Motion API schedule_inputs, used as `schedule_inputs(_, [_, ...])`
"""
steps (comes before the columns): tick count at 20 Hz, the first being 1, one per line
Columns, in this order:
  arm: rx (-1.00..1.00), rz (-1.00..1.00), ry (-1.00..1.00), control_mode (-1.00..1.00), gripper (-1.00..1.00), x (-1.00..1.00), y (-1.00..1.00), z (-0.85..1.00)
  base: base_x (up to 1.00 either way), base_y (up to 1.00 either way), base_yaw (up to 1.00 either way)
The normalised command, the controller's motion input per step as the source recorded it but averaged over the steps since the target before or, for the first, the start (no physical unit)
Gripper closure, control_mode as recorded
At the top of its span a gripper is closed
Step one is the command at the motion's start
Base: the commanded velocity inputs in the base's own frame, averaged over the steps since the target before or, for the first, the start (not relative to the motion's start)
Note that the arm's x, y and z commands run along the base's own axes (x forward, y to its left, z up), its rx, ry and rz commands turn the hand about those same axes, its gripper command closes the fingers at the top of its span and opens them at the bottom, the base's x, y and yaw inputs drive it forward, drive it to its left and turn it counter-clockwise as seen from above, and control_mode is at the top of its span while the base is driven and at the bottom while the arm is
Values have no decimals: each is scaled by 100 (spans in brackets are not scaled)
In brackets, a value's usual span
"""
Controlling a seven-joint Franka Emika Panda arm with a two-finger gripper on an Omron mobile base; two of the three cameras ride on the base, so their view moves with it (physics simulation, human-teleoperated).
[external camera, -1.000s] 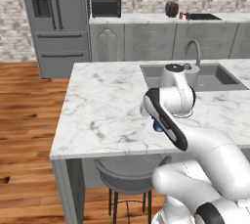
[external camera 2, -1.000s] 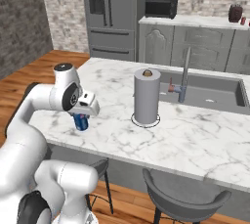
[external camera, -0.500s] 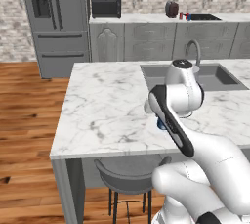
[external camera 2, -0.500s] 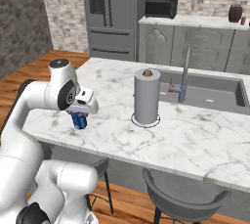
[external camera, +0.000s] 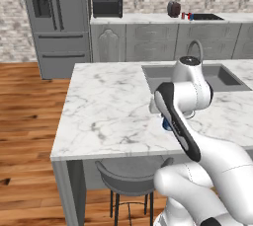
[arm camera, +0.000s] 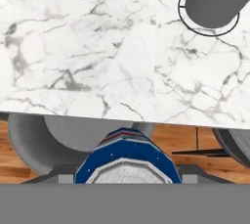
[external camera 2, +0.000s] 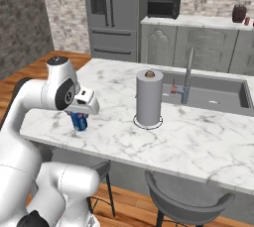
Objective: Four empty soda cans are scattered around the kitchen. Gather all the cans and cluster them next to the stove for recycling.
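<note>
My gripper (external camera 2: 78, 120) is shut on a blue soda can (external camera 2: 78, 121), holding it upright just above the near edge of the marble island (external camera 2: 198, 137). In the hand view the can (arm camera: 128, 161) sits close between the fingers, silvery top up, with the island's edge (arm camera: 97, 71) beyond it. From the left base view only a blue sliver of the can (external camera: 167, 125) shows behind my forearm. The black stove (external camera: 205, 17) lies on the far back counter, and a small red soda can (external camera: 183, 16) stands beside it.
A tall grey paper towel roll (external camera 2: 149, 98) stands on the island to the right of the can. The sink (external camera 2: 213, 94) with its faucet (external camera 2: 187, 75) lies behind it. Grey stools (external camera 2: 186, 203) sit under the island's near edge. Fridge (external camera: 57, 20) and microwave (external camera: 107, 6) are at the back.
The arm's upper joint has swung up and back a little, and the held can has shifted slightly toward the island's edge. The grip is unchanged and the base has stayed put.
</note>
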Motion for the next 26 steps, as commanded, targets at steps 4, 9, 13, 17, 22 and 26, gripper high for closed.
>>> schedule_inputs(4, [0, 1, 0, 100, 100, -10, -5, 0, -1, 0, 1])
schedule_inputs(9, [0, 0, 0, 100, 100, 0, 0, 0, -45, 0, 1])
schedule_inputs(13, [0, 0, 0, 100, 100, 0, 0, 0, -63, 11, 0])
schedule_inputs(17, [0, 0, 0, 100, 100, 0, 0, 0, -59, 40, 0])
schedule_inputs(22, [0, 0, 0, 100, 100, 0, 0, 0, -37, 67, 0])
schedule_inputs(26, [0, 0, 0, 100, 100, 0, 0, 0, -31, 89, 0])
